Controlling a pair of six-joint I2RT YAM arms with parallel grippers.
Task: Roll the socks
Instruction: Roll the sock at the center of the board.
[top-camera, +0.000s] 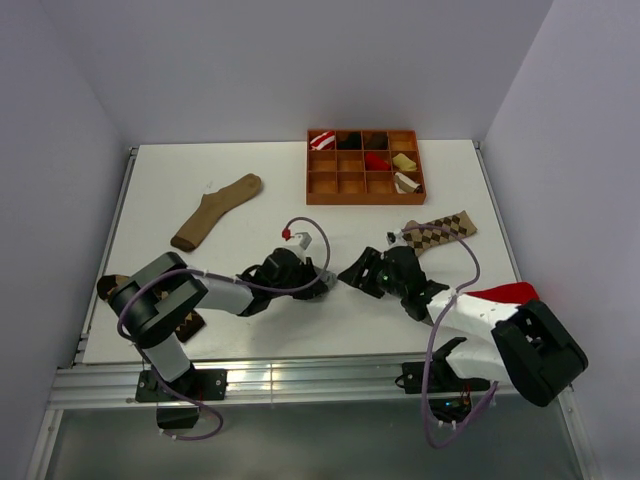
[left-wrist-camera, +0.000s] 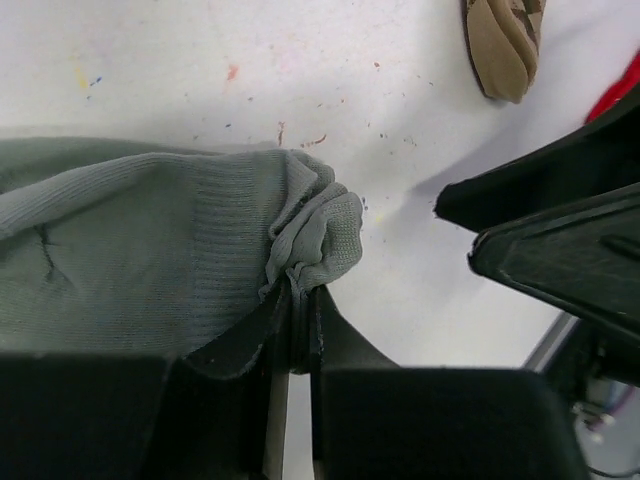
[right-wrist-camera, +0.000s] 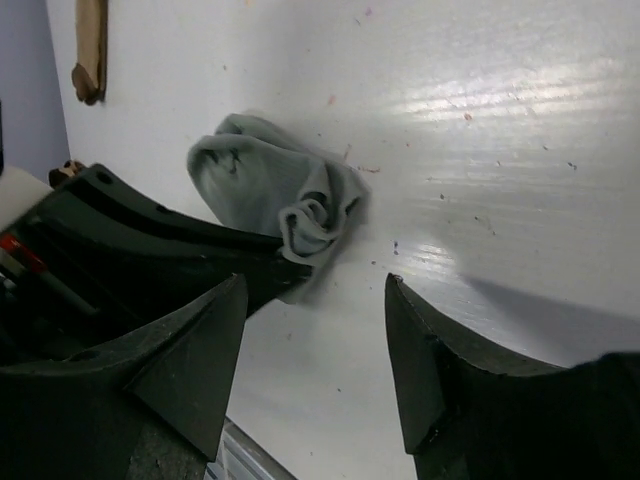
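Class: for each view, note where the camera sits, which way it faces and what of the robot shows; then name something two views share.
Top external: above and behind the arms, looking down on the table; the left arm and right arm show.
Left wrist: on the left arm, looking down along the left gripper, shut on the grey sock.
Right wrist: on the right arm, looking past the open right gripper at that sock.
Shared: both wrist views show the grey sock pinched by the left gripper.
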